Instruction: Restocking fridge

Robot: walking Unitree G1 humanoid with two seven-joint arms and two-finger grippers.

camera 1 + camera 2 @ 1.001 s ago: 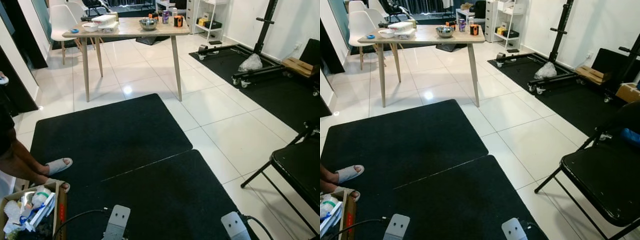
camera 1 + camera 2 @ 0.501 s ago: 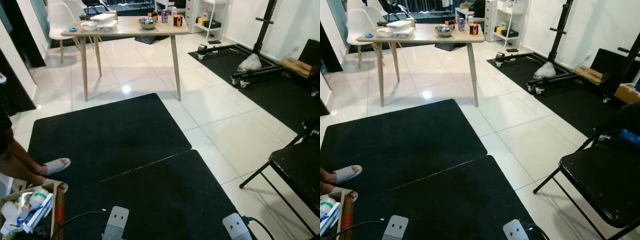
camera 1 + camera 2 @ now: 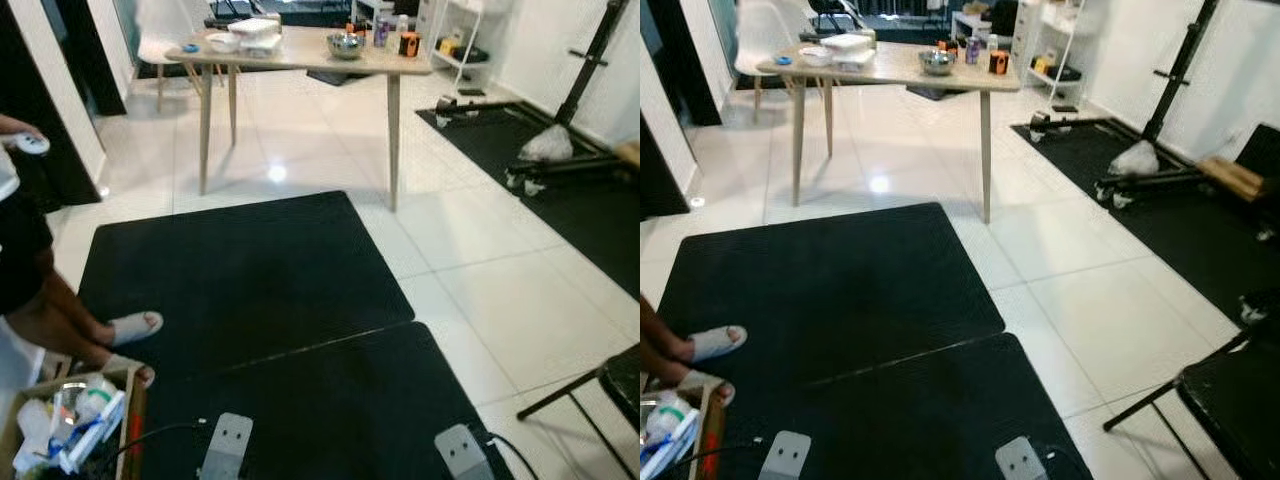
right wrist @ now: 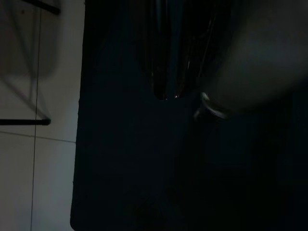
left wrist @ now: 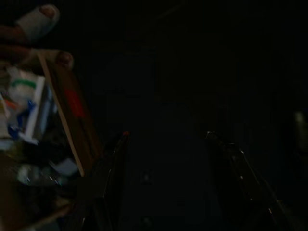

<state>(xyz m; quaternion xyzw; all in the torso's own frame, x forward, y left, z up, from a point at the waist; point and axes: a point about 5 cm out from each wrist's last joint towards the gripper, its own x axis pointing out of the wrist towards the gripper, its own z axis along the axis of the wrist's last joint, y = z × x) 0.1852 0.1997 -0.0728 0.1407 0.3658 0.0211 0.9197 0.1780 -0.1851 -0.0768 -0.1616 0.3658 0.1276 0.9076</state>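
Ahead, black mats (seam between) reach the table legs.

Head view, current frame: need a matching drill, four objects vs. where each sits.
Things:
1. steel bowl
2. cardboard box
3. folding chair
4. squat rack

Places:
A. robot's near left, beside a person's sandalled feet
B. robot's near right, on the white tiles
C. on the wooden table
D. far right, on a black mat by the wall

Pairs: 1-C, 2-A, 3-B, 4-D
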